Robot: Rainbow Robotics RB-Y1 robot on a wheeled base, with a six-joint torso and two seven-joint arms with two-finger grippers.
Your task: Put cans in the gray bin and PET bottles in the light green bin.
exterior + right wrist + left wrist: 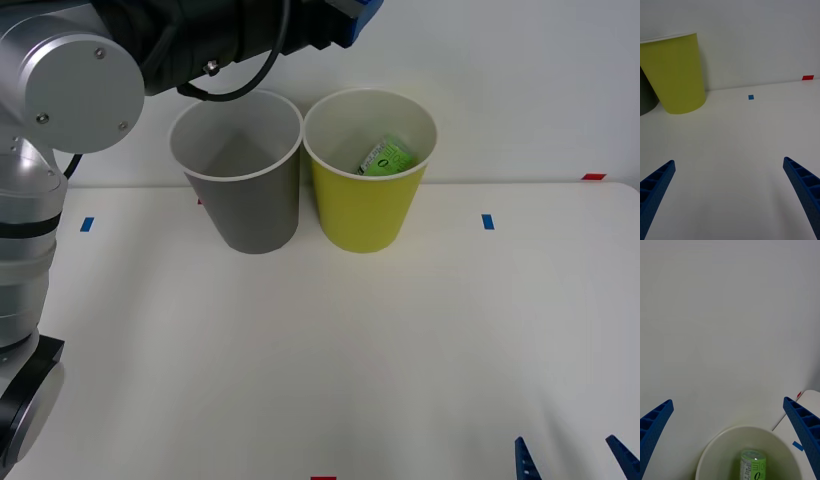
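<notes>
Starting at the left, seeing the left arm reaching across the top of the front view, above the gray bin (240, 200), which is standing upright on the desk (300, 350) with nothing visible in the part of its white inside that can be seen. Finding the left pincer (727, 401) hanging high over the light green bin (365, 215), just beside the gray one, with its blue fingers spread wide apart and clasping nothing. Spotting the PET bottle (387, 157) lying tilted inside the light green bin, its green label leaning against the wall on the right side, and so judging the drop as done and the step in hand as clearing the arm away. Doing that well probably meaning rising straight up before swinging back, leaving the fingers apart, passing well above both white rims so as not to be tipping either bin, and avoiding any sideways sweep at rim height. Farther right, noting the right pincer (565, 445) waiting low at the near right corner of the desk, fingers likewise apart and empty, well apart from both bins.
</notes>
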